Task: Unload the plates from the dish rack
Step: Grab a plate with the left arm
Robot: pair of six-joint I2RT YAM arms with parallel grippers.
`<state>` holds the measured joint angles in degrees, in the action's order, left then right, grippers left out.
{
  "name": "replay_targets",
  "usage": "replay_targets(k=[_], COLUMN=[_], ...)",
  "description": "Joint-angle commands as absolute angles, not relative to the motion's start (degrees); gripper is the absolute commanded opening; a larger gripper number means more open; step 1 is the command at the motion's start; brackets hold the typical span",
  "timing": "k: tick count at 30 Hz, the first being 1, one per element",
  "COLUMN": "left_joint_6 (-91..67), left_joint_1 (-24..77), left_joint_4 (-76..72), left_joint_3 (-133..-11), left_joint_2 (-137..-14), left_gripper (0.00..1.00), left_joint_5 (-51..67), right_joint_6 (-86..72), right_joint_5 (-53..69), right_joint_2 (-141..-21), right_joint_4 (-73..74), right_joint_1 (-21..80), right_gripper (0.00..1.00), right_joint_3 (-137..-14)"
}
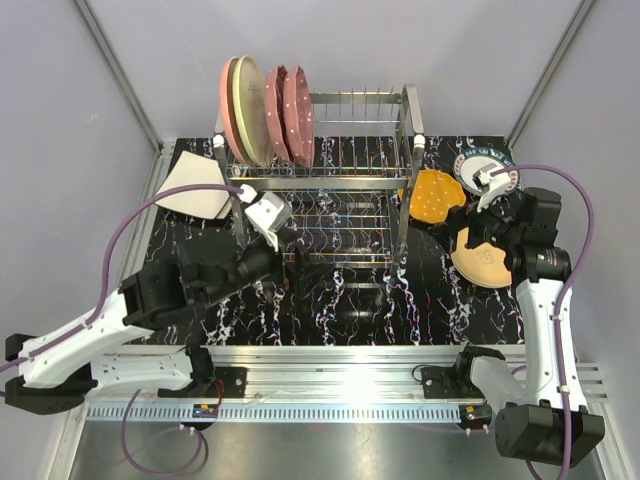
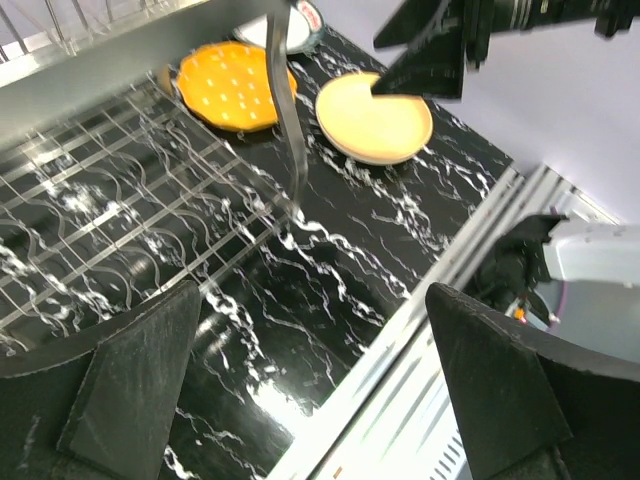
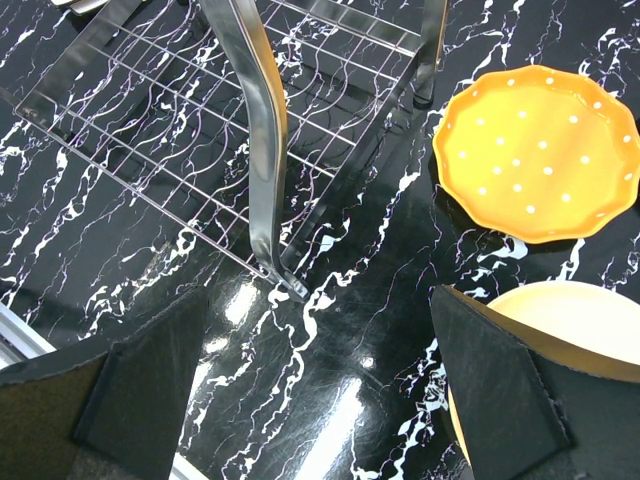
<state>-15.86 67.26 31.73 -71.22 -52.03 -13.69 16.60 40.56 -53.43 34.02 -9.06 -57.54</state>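
My left jaws are wide apart and hold nothing, high by the rack. My right jaws are wide apart too, near the tan plate. Pink, cream and maroon plates stand in the rack's top left end. The orange plate lies on the bench, just right of the rack.
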Motion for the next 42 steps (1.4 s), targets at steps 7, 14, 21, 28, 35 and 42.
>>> replay_targets(k=[7, 14, 21, 28, 35, 42], left_joint_6=[-9.85, -9.14, -14.23, -19.67, -21.36, -19.60], left_joint_1=[67.94, 67.85, 62.67, 57.49, 56.51, 55.72], left_joint_4=[31.11, 35.77, 45.79, 45.80, 44.03, 43.33], left_joint_3=[-82.52, -95.69, -115.82, -122.96, -124.28, -126.21], left_joint_2=[-59.23, -67.05, -79.88, -83.32, -85.34, -88.68], left_gripper=[0.99, 0.99, 0.99, 0.96, 0.91, 0.89], left_joint_5=[-21.79, -34.25, -35.86, -37.53, -41.75, -43.77], right_joint_6=[14.33, 14.41, 14.41, 14.59, 14.85, 14.77], right_joint_5=[39.55, 39.55, 39.46, 39.55, 39.64, 39.55], right_joint_2=[-52.38, -52.21, -51.15, -50.80, -50.80, -50.80], right_joint_4=[31.11, 31.03, 30.85, 30.76, 30.76, 30.76], right_joint_1=[-9.32, -9.23, -9.32, -9.23, -9.32, -9.23], right_gripper=[1.00, 1.00, 1.00, 1.00, 1.00, 1.00], right_joint_3=[-57.13, -56.95, -56.52, -56.43, -56.25, -56.16])
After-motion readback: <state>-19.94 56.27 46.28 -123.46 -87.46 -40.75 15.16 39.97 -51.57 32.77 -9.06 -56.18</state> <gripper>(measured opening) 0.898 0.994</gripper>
